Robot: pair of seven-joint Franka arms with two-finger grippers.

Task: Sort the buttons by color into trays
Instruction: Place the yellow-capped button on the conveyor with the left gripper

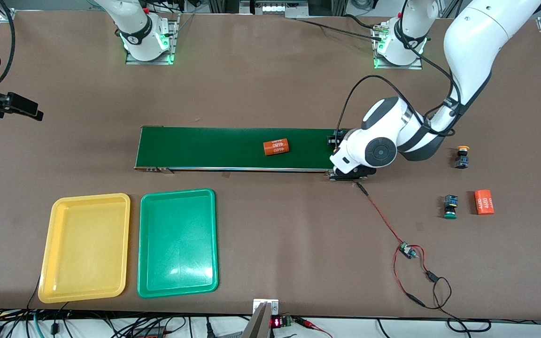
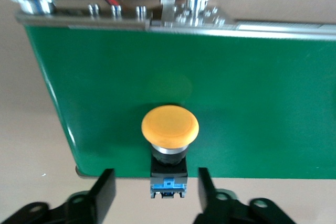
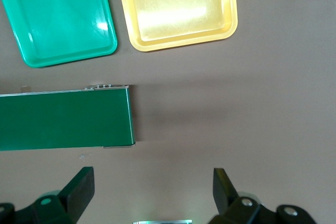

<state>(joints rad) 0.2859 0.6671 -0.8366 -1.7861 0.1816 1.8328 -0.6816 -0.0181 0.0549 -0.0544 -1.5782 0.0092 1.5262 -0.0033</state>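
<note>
My left gripper (image 2: 156,182) is open over the conveyor belt's (image 1: 214,148) end toward the left arm's end of the table. A yellow-orange button (image 2: 169,127) sits at the belt's edge between the fingers (image 2: 106,181), untouched. In the front view my left wrist hides it. A second yellow-orange button (image 1: 462,157) and a green button (image 1: 450,207) stand on the table toward the left arm's end. The other green button is out of view. The yellow tray (image 1: 85,246) and green tray (image 1: 178,241) lie side by side, empty. My right gripper (image 3: 153,187) is open and empty high above the table.
An orange "4680" cylinder (image 1: 276,147) lies on the belt and another (image 1: 484,202) lies beside the green button. A red-black cable with a small board (image 1: 407,251) runs from the belt's end toward the front edge. My black right gripper juts in toward the right arm's end.
</note>
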